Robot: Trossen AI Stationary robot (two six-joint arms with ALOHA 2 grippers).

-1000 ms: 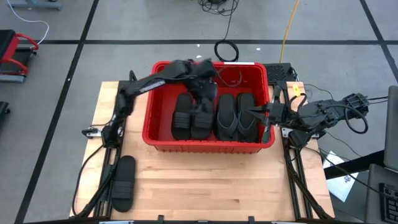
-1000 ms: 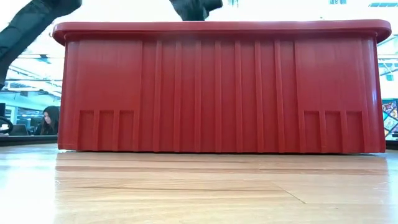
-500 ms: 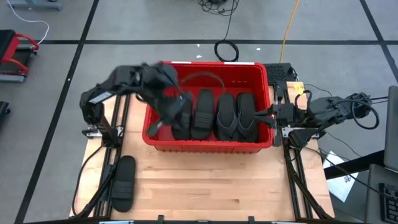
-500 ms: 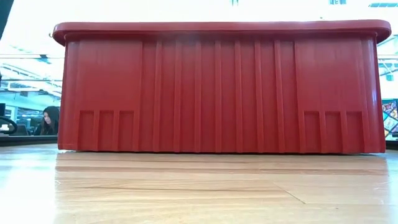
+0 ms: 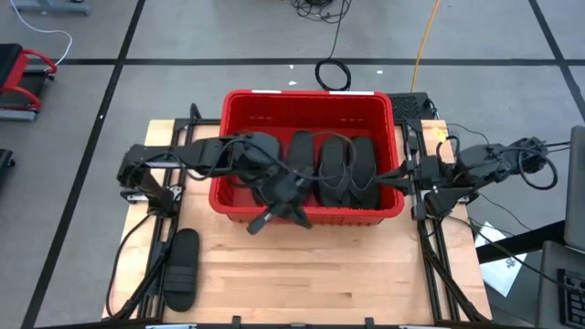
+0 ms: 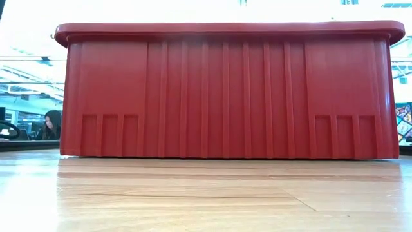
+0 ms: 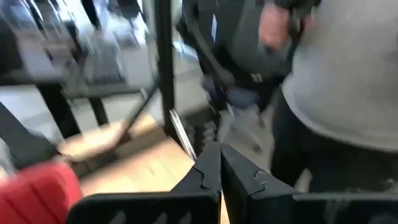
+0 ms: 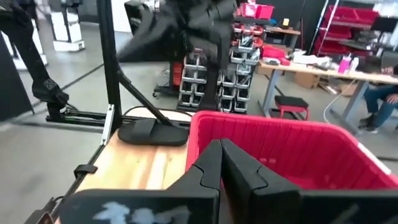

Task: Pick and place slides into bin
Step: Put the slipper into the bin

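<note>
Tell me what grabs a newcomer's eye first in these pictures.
The big red bin at the far middle of the wooden table, with black slides lined up side by side inside it. Next, the left gripper, shut and empty, reaching over the bin's near rim. One lone slide lies on the table's near left corner, while the right gripper waits shut at the bin's right wall.

1. The bin [image 6: 225, 90] is red plastic, ribbed, faintly glossy.
2. The surface [image 5: 302, 274] is pale wood, smooth, with visible grain.
3. The slides [image 5: 181, 268] look like matt black rubber.
</note>
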